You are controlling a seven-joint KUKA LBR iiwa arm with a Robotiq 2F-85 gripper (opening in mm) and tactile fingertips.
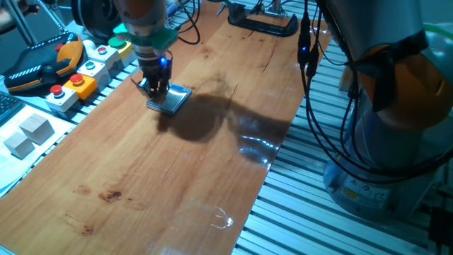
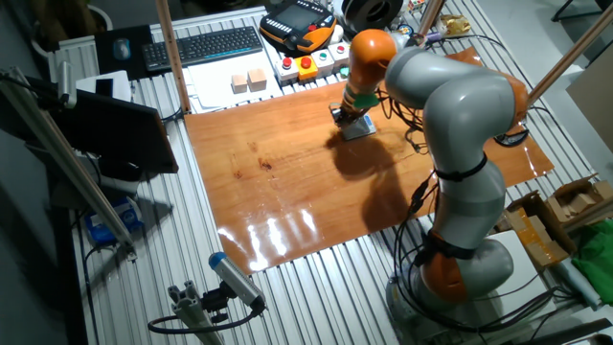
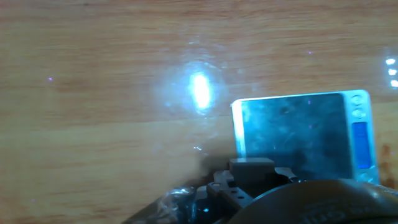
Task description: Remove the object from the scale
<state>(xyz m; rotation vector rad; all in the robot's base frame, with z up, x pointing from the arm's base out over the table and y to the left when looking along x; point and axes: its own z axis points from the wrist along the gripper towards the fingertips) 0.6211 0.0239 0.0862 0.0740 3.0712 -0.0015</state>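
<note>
While hovering low at upper left of one fixed view, gripper (image 1: 157, 90) is sitting directly over scale (image 1: 172, 99) on tabletop (image 1: 177, 170); cube (image 3: 251, 169) is right at the jaws; grip state: cannot tell.

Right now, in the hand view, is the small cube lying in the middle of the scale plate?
No, the middle of the scale plate is bare there; a small grey block shows only at the jaws.
</note>
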